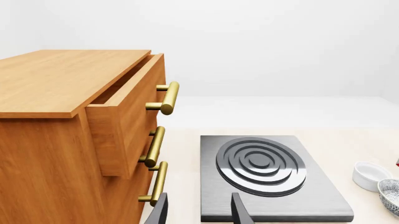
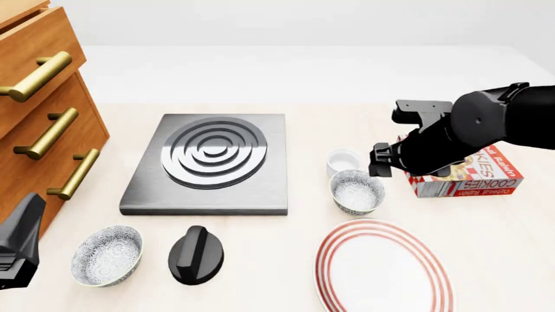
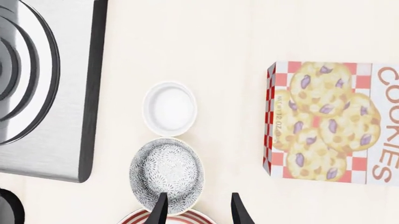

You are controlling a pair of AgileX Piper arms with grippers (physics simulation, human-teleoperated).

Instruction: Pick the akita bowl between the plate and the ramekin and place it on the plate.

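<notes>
The akita bowl, speckled grey-blue, stands upright between the ramekin behind it and the red-ringed plate in front. In the right wrist view my right gripper is open and empty above the table. One finger hangs over the edge of the akita bowl, the other beside it. The ramekin lies just beyond, and a sliver of the plate shows at the frame's edge. My left gripper is open and empty near the cabinet, far from the bowl.
A second speckled bowl and a black knob sit at the front left. The grey burner plate lies mid-table. A cookie box lies right of the ramekin, under my right arm. A wooden drawer cabinet fills the left side, with its top drawer partly open.
</notes>
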